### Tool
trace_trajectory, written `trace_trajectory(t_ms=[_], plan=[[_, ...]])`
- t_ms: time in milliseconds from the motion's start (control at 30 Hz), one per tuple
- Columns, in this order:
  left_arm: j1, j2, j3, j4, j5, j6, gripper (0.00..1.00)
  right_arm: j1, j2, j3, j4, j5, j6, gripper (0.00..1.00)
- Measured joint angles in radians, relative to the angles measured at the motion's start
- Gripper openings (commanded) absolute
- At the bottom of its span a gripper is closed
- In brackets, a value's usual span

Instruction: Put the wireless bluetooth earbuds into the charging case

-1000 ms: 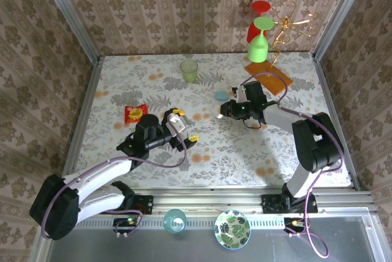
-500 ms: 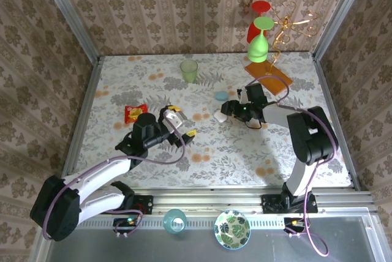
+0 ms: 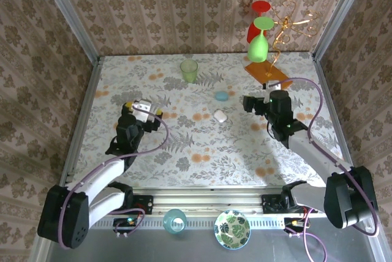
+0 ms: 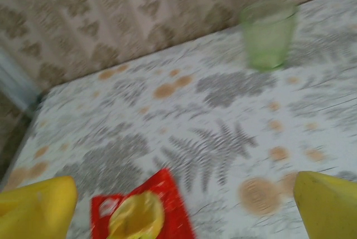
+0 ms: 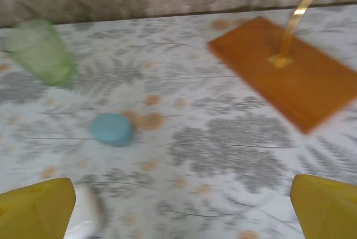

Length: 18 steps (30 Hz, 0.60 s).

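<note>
The charging case (image 3: 220, 116) is a small white pebble lying on the patterned table, and it looks closed. In the right wrist view the charging case (image 5: 85, 212) lies just inside my left fingertip. My right gripper (image 3: 250, 104) stands open a short way right of the case, jaws wide and empty; the right gripper (image 5: 181, 211) points toward the back wall. My left gripper (image 3: 143, 106) is open at the table's left; the left gripper (image 4: 184, 211) hovers over a red and yellow packet (image 4: 142, 214). The earbuds are hidden.
A light blue disc (image 3: 221, 96) lies just behind the case. A green cup (image 3: 189, 70) stands near the back wall. An orange stand base (image 3: 269, 73) with a gold rod and coloured glasses occupies the back right. Walls (image 3: 79, 41) enclose the table.
My right gripper opened, let go of the case and drew back to the right. The case now lies free on the table. My left arm swung back left over the red packet.
</note>
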<state>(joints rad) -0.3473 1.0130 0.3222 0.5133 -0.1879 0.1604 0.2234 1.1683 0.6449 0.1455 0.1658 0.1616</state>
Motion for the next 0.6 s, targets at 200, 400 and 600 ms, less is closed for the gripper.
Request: trace_trajectory(t_ms=[200,400,600], plan=[[0.112,0.112,-0.062,0.105,-0.018,-0.019,1.0,-0.069,0.003,-0.21,0.182,0.106,-0.074,1.0],[0.206,0.269,-0.069,0.235,0.047,-0.037,1.0,-0.118,0.124,-0.293,0.401,0.108,-0.085,1.0],[0.275,0.393,0.013,0.29,0.107,-0.039,1.0,-0.142,0.218,-0.293,0.595,0.089,-0.107,1.0]])
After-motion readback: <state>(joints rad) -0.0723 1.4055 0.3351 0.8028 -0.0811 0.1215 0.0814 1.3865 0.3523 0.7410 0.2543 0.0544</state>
